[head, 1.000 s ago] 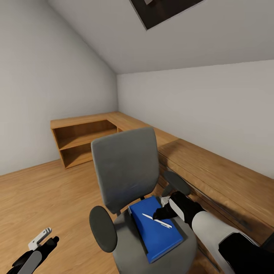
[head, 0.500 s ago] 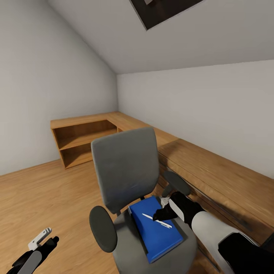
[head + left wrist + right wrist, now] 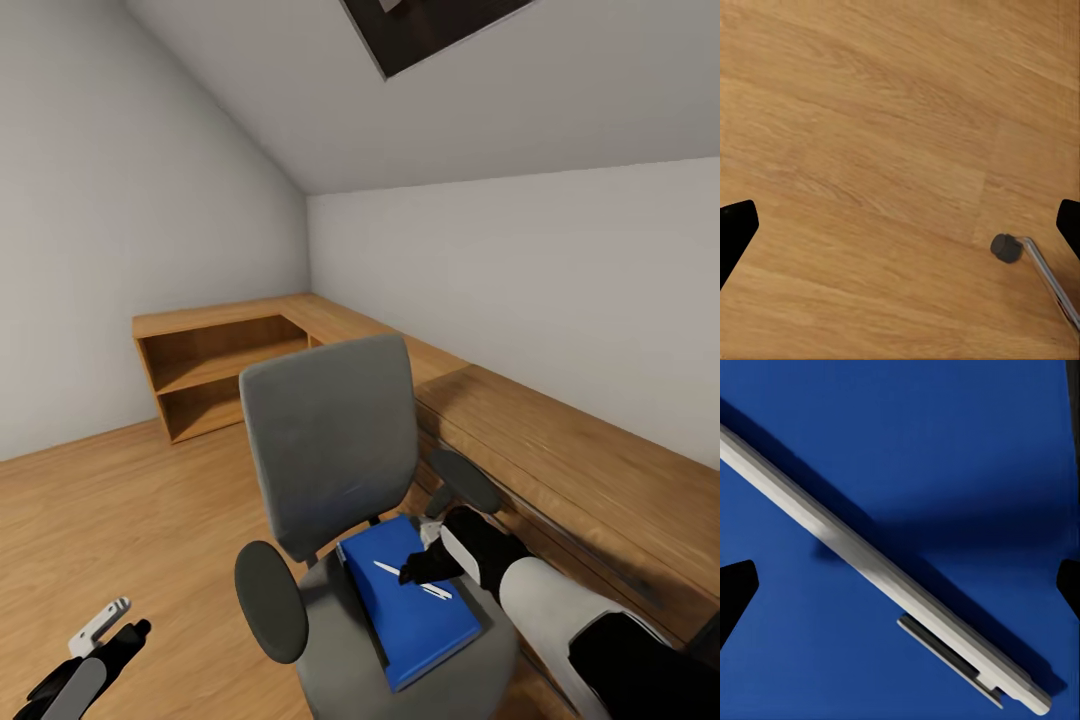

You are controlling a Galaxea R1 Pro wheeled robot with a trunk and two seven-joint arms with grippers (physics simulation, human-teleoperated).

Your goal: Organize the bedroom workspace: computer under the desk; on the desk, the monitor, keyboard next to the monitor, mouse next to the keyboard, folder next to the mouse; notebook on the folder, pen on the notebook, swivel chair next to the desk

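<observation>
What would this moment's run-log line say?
right gripper: open, over pen | pen: lying on folder | folder: on chair seat | left gripper: open, idle above floor

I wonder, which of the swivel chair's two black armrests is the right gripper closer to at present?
The armrest beside the wooden counter, just above the right gripper. The other armrest is to the left of the blue folder, on the open-floor side.

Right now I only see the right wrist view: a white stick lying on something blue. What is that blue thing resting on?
Observer: The blue folder lies on the seat of a grey swivel chair.
Operator: Where is the other arm?
Observer: The left end effector hangs low over the wooden floor beside the chair, open and holding nothing.
Operator: What is behind the chair?
Observer: A long wooden counter runs along the wall.
</observation>
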